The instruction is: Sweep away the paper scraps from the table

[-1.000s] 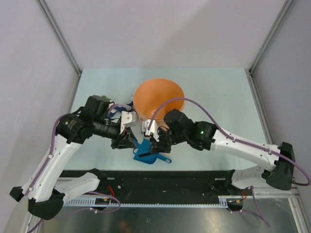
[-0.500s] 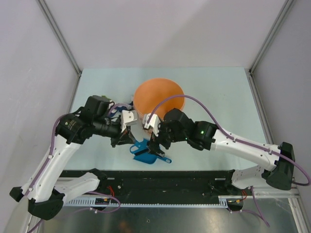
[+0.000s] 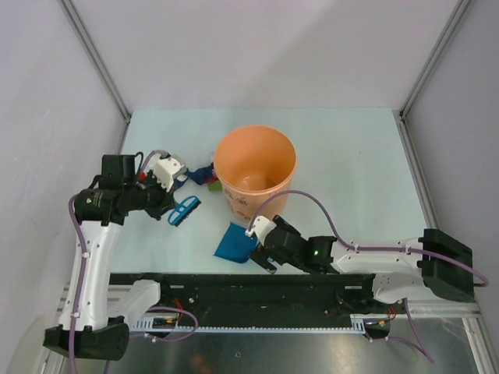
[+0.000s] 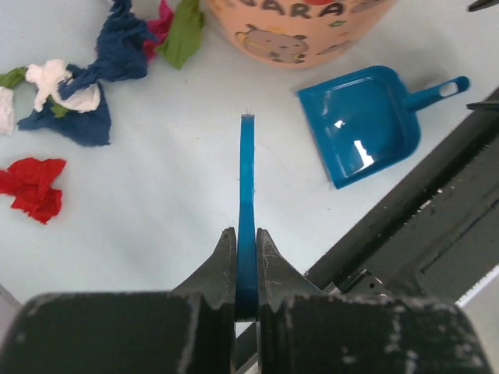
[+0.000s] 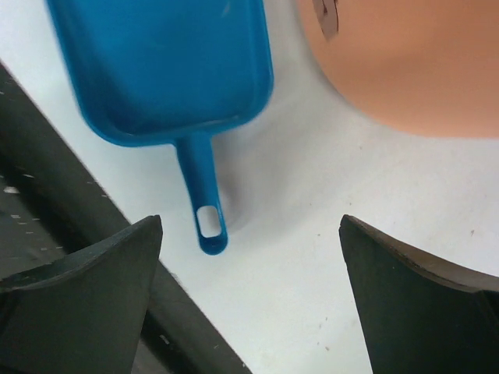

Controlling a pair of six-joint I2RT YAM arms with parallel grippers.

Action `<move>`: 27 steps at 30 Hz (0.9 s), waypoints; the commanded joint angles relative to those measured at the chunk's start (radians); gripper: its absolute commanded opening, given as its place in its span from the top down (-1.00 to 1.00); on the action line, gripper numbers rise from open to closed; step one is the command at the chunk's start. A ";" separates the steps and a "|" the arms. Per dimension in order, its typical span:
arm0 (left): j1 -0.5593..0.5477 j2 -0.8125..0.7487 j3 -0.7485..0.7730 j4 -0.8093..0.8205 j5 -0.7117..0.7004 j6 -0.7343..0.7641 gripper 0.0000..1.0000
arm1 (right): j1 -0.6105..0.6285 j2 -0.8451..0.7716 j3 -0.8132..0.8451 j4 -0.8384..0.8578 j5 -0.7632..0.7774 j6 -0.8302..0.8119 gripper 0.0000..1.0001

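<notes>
The paper scraps (image 4: pixel 86 117), red, white, dark blue, green and magenta, lie in a loose cluster on the table (image 3: pixel 351 171) left of the orange bucket; in the top view the paper scraps (image 3: pixel 204 174) show beside my left wrist. My left gripper (image 4: pixel 247 232) is shut on the blue brush (image 4: pixel 247 179), seen edge-on; from above, the left gripper (image 3: pixel 172 211) holds the brush (image 3: pixel 185 209) just near of the scraps. My right gripper (image 5: pixel 249 257) is open, with the end of the dustpan's handle (image 5: pixel 204 214) lying untouched between its fingertips. The right gripper (image 3: pixel 263 255) sits near the front rail.
An orange bucket (image 3: pixel 255 167) stands upright mid-table, right of the scraps. The blue dustpan (image 3: pixel 234 243) lies flat on the table close to the black front rail (image 3: pixel 312 284). Grey walls and metal rails bound the table.
The arms have drawn apart. My right gripper opened, let go of the dustpan and moved down and a little to the right. My left gripper carried the brush to the left.
</notes>
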 commanded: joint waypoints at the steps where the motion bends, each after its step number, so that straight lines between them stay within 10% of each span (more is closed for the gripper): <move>1: 0.065 0.042 -0.006 0.091 -0.013 0.033 1.00 | -0.012 0.009 -0.064 0.311 0.060 0.006 -1.00; 27: 0.310 0.373 0.094 0.440 -0.306 0.006 1.00 | 0.010 0.244 -0.058 0.199 -0.041 0.108 -0.58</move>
